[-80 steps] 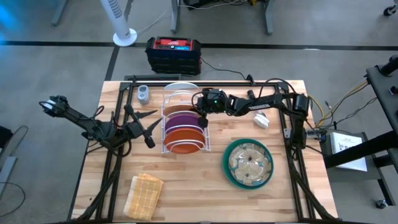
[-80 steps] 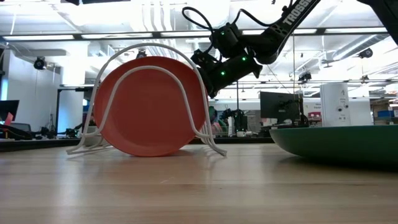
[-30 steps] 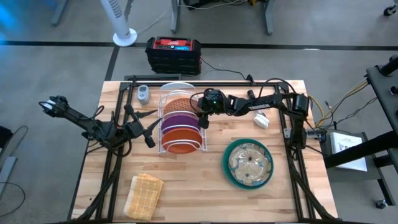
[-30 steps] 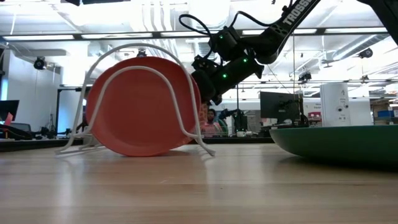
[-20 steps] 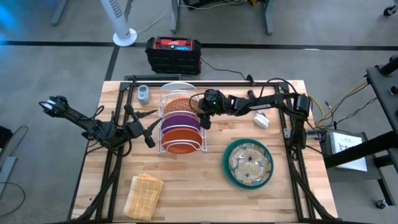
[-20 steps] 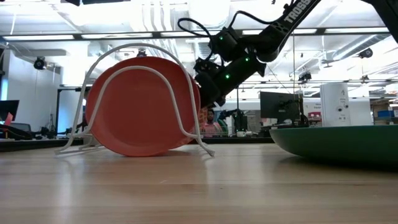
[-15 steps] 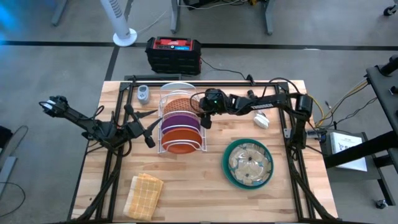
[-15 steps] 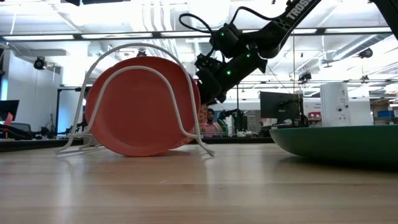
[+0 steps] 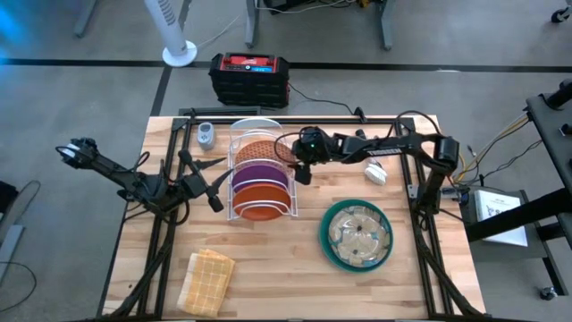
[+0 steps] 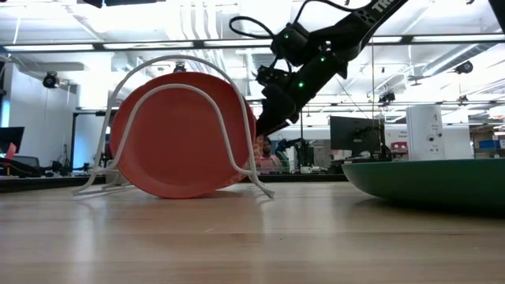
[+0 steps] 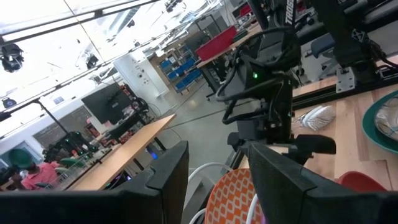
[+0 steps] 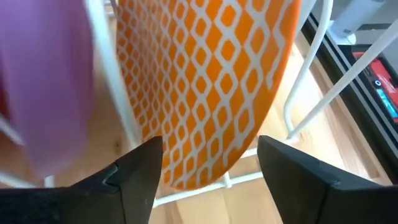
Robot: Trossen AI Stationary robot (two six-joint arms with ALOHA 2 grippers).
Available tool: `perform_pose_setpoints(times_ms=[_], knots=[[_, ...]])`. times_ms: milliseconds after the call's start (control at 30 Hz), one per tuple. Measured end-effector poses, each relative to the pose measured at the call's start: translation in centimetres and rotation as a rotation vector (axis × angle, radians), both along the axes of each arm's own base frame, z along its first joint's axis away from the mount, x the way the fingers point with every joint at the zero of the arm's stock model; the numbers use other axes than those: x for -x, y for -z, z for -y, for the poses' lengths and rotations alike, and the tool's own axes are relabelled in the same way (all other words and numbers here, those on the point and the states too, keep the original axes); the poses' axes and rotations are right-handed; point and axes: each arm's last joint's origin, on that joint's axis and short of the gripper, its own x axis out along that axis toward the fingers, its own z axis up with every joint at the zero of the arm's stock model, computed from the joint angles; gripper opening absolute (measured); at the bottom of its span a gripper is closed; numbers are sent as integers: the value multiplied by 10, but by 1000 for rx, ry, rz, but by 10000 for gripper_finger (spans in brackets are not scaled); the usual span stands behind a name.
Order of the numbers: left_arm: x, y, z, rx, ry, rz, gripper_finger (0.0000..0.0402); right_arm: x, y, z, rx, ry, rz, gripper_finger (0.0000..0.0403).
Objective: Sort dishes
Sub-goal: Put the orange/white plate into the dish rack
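The white wire rack point(image 9: 261, 179) holds four plates standing on edge. The orange-patterned plate point(image 12: 205, 81) stands second from the back, right in front of the right claw point(image 9: 302, 172), whose fingers are wide apart with nothing in them. The right arm is nearer it. The left claw point(image 9: 211, 190) waits beside the rack, partly open and empty. The right wrist view shows the pattern up close; the low view shows only the plain orange plate point(image 10: 180, 134).

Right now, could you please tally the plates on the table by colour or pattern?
Plain orange plate: 1
Purple plate: 1
Orange-patterned plate: 1
Clear glass plate: 1
Teal plate: 1
White plate: 1
Total: 6
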Motion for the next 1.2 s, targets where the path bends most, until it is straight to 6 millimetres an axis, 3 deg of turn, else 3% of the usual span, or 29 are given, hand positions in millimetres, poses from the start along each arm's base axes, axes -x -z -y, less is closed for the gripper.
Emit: perform_pose_setpoints(times_ms=[333,533,700,967,1200], knots=[[0,0,0,3,-3,2,155,23,-19,-7,-50,12,-113,275],[0,0,-1,3,-7,2,155,34,-26,-8,-16,58,-155,256],[0,0,-1,3,-8,2,155,35,-24,-8,10,75,-122,200],[-1,0,-1,2,-8,1,155,33,-22,-7,48,72,-62,14],[-1,0,-1,2,-8,1,155,28,-24,-5,72,73,-14,2]])
